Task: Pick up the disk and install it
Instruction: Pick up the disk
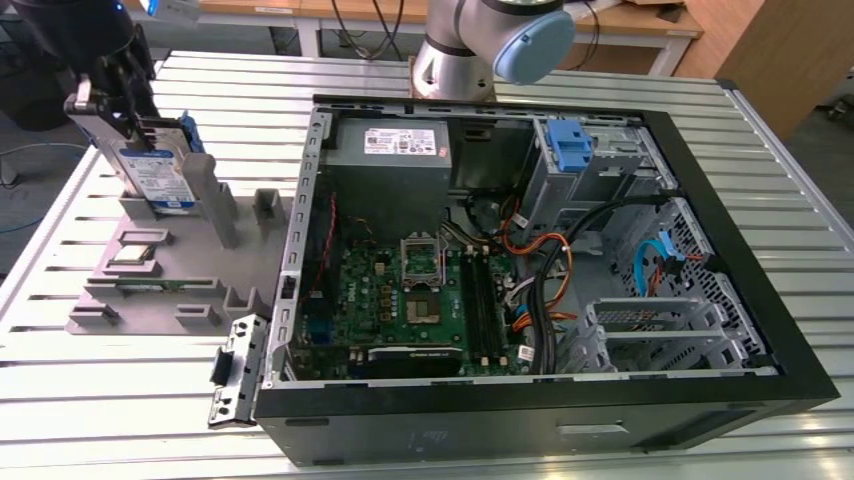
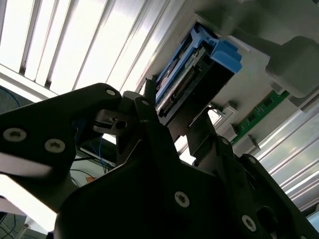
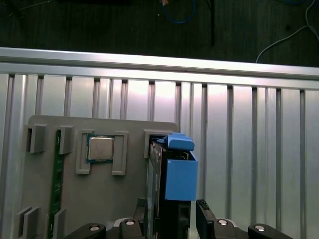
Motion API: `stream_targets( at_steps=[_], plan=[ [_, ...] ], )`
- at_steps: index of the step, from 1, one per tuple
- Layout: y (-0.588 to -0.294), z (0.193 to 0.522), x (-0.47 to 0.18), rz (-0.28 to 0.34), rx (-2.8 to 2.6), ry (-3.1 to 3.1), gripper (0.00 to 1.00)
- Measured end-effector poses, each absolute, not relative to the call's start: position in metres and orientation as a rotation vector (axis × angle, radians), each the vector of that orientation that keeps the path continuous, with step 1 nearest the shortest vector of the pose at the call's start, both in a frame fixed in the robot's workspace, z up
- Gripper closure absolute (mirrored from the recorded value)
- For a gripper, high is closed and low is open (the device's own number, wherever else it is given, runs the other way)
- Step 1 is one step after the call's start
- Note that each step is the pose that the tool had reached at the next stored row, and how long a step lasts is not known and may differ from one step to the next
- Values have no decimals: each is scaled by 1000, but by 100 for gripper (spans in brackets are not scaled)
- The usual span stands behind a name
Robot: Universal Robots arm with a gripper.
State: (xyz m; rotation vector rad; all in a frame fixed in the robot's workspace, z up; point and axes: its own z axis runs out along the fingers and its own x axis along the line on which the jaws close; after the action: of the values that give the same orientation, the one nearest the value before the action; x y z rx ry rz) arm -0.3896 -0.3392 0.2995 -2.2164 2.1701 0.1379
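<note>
Exterior view: near and right, the open computer case [image 1: 507, 420] lies on the table [image 1: 107, 400]. Left of it, a grey holder [image 1: 134, 290] props parts upright for easy grasping. At its far end the disk [image 1: 163, 180] stands on edge. The gripper [image 1: 134, 130] straddles its top; whether it is clamped, I cannot tell.

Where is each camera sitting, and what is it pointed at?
Exterior view: off the arm, looking down on the table, open computer case and arm.
First wrist view: on the arm, looking down past the tool at the disk.
Second wrist view: on the arm, looking along the tool's body at the disk.
Both wrist views share the disk and grey fixture.
</note>
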Motion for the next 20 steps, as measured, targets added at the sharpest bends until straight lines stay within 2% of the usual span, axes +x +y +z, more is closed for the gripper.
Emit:
stream_targets(
  at_steps=[15, 20],
  plan=[
    [-339, 300, -390, 138, -2216, 2170, 49],
    [-339, 301, -390, 138, -2217, 2170, 64]
  ],
)
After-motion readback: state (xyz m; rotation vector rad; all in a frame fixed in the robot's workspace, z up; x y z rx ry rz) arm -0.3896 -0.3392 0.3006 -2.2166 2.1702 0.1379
